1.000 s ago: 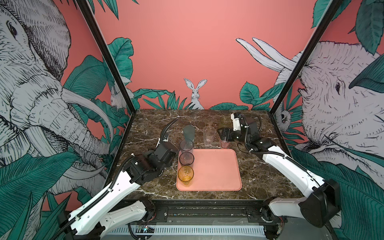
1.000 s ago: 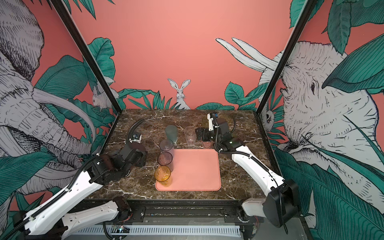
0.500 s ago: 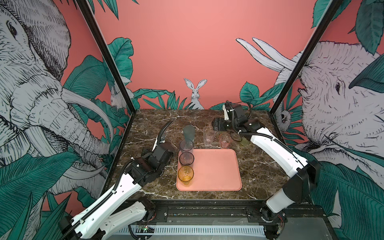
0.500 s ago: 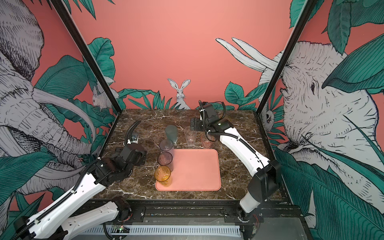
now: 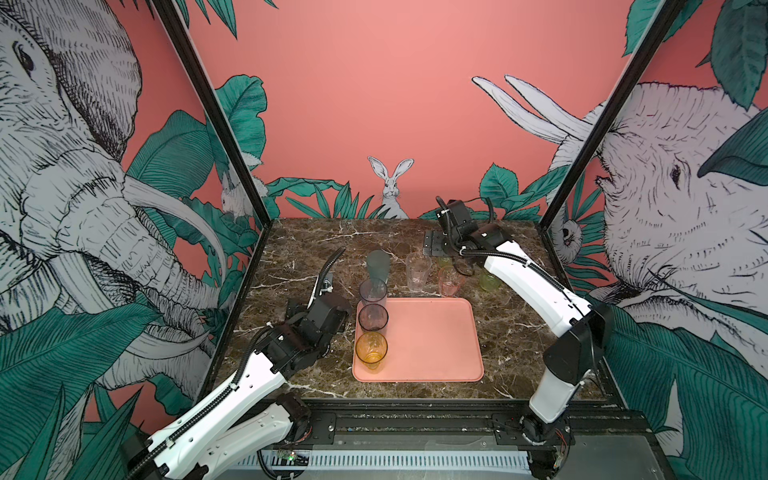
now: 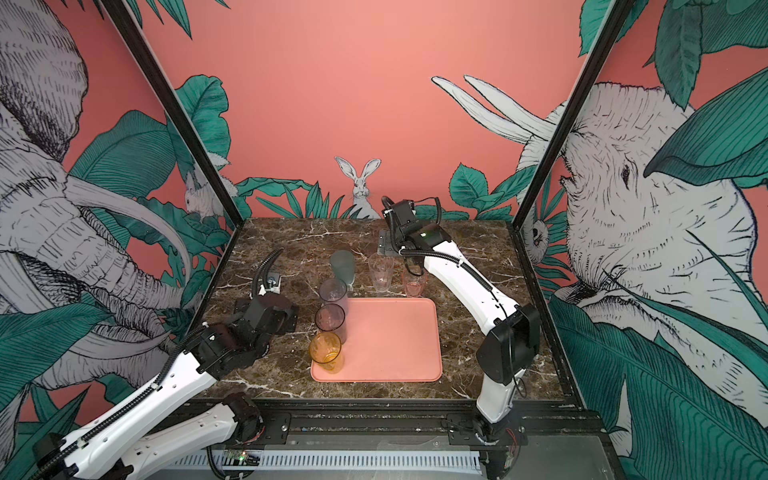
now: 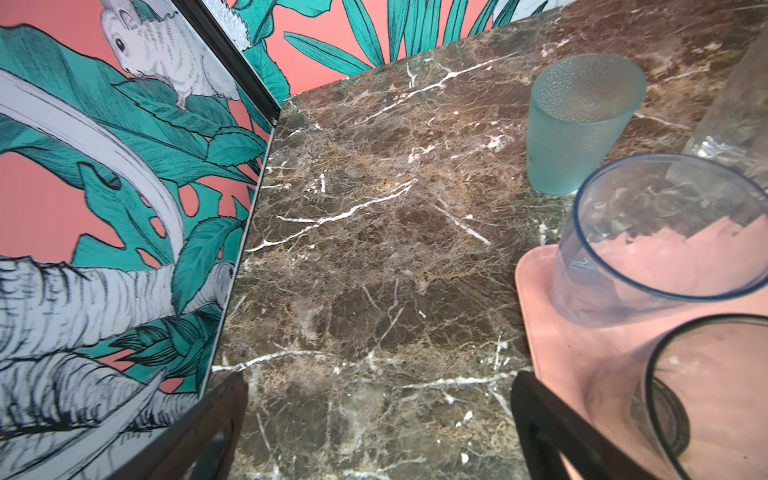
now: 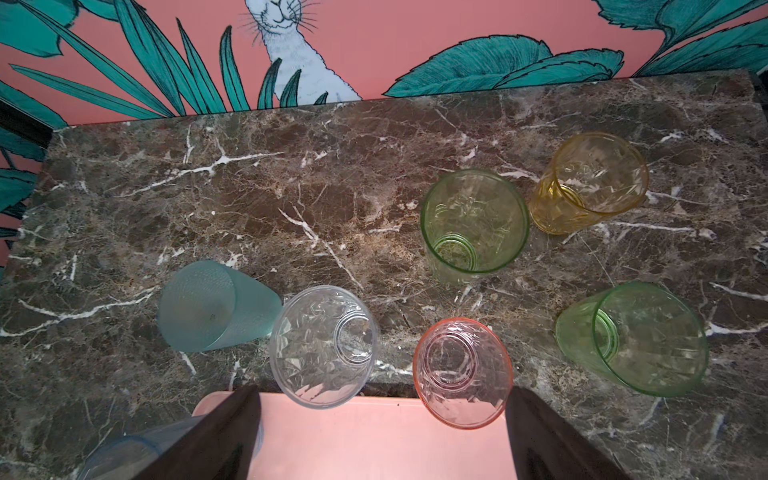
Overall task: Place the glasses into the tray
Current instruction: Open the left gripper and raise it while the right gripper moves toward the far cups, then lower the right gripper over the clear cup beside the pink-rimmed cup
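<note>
The salmon tray [image 5: 428,345] [image 6: 390,345] holds a bluish glass [image 5: 373,291], a smoky grey one [image 5: 373,316] and an amber one [image 5: 371,347] along its left side. Behind it on the marble stand teal-grey [image 8: 208,307], clear [image 8: 324,345], pink [image 8: 461,370], two green [image 8: 473,224] [image 8: 636,336] and a yellow glass [image 8: 590,183]. My left gripper [image 7: 380,378] [image 5: 318,311] is open and empty over bare marble left of the tray. My right gripper [image 8: 382,392] [image 5: 434,245] hangs open and empty above the tray's back edge, near the clear and pink glasses.
The left wall panel [image 7: 124,208] runs close beside my left gripper. The back wall [image 8: 374,50] lies behind the loose glasses. The tray's middle and right part [image 5: 436,332] is bare.
My right arm swung left and back, its gripper shifting a little and staying high above the glasses. My left gripper opened wider and barely shifted.
</note>
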